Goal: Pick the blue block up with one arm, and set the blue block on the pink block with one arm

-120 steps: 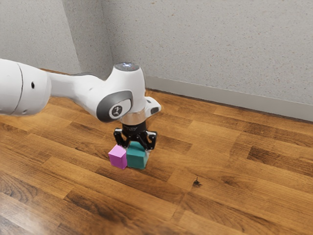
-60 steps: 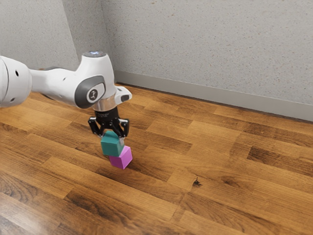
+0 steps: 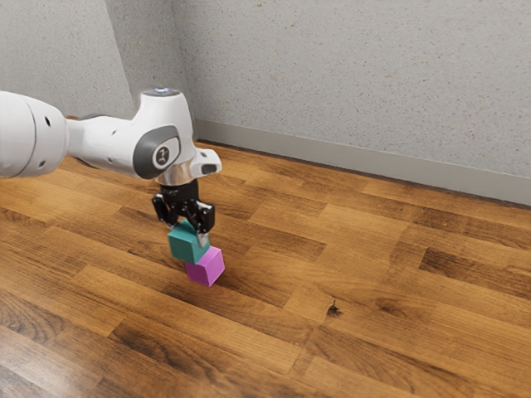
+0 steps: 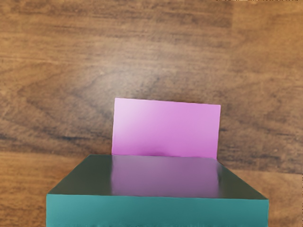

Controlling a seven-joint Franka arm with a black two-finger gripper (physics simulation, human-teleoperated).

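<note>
Step in hand: transport and alignment. The pick is complete; the placement is not yet done.

Tool state: in the exterior view, the gripper (image 3: 186, 225) has its two fingers pinching the teal block (image 3: 187, 245), which I take to be the task's blue block, from opposite sides. The block is clear of the wooden surface (image 3: 373, 315) and is carried by the fingers alone.

Position of the load: the teal block hangs above the pink block (image 3: 206, 267) and is offset toward the exterior view's left. Its lower corner meets the pink block's upper edge in that view. I cannot tell whether the two touch or stand just apart.

Wrist check: the teal block (image 4: 156, 189) sits directly under my hand. Most of the top face of the pink block (image 4: 165, 127) lies exposed beyond it, which confirms that the overlap is only partial. The edges of the two blocks run roughly parallel.

Next move, as I judge it:
1. Shift the hand sideways until the teal block covers the pink top face.
2. Keep enough height to avoid pushing the pink block.
3. Lower until contact, then spread the fingers.
</note>
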